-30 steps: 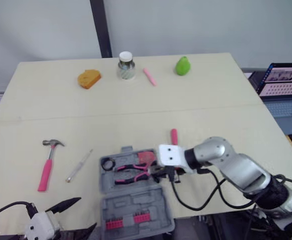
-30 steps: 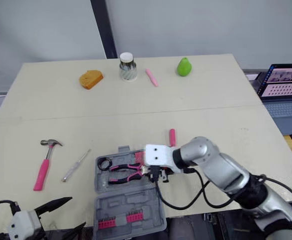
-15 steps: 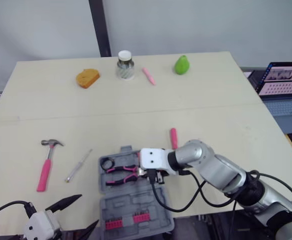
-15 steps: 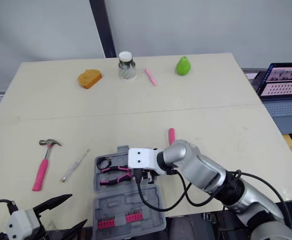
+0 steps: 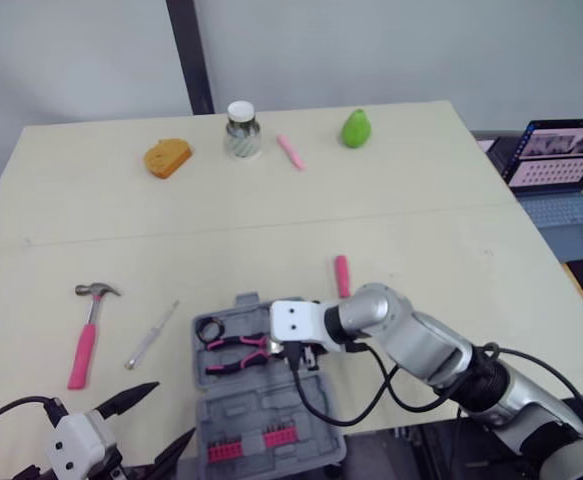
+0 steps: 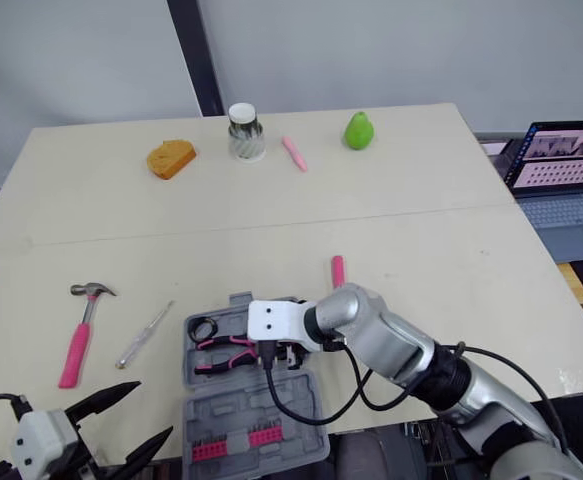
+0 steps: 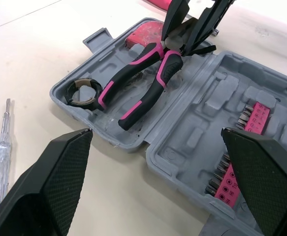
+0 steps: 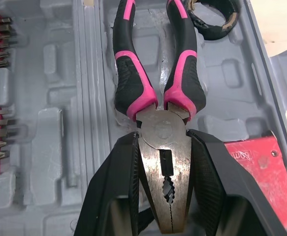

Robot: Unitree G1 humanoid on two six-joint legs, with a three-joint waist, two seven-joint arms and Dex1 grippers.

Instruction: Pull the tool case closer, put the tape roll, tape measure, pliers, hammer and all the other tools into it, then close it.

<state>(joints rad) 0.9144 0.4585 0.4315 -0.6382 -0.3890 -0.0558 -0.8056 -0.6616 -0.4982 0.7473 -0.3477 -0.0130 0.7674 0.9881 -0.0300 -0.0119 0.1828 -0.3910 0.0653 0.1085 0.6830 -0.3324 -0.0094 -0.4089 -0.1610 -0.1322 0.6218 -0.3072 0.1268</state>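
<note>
Right pincer clamped on pliers head, handles pointing left along the case.

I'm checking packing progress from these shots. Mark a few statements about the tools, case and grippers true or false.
1. The pliers lie in the case. True.
2. The hammer is in the case. False: it lies on the table, left of the case.
3. The left gripper is open. True.
4. The case is shut. False: it lies open.
5. The right gripper holds the tape roll. False: it clamps the pliers' head; the tape roll sits in the case.
</note>
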